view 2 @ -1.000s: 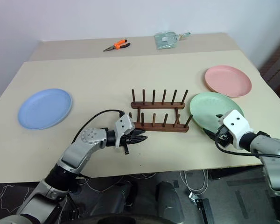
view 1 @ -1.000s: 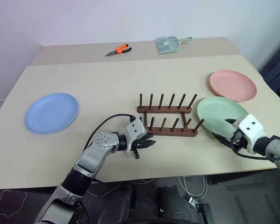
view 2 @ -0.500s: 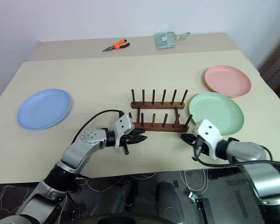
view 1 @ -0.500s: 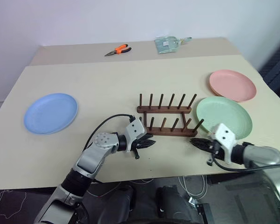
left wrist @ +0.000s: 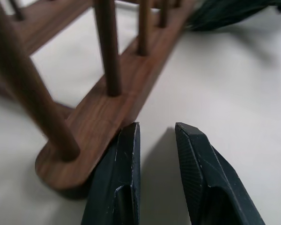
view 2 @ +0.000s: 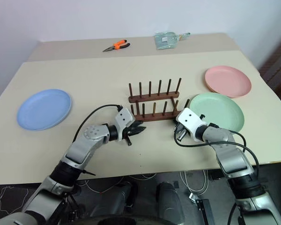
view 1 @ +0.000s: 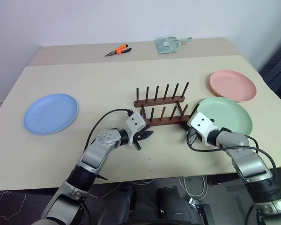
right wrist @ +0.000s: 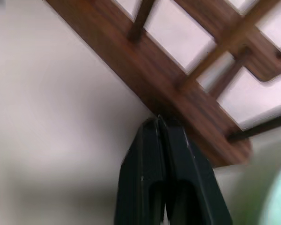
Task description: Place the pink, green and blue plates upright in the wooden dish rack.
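1. The table (view 1: 107, 79) carries all three plates flat; none is racked yet.
2. The blue plate (view 1: 51, 113) lies well to the left of the left gripper (view 1: 145, 137); the green plate (view 1: 227, 115) lies beside the right gripper (view 1: 189, 136), the pink plate farther back.
3. The wooden dish rack (view 1: 161, 108) stands empty between the grippers, both against its near bar.
4. Left gripper slightly parted, right pinched closed, both empty.

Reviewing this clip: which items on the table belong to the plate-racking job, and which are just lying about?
Job items:
- pink plate
- green plate
- blue plate
- wooden dish rack, no plates in it

Lying about, at the far edge of the table:
- orange-handled pliers
- clear plastic dustpan
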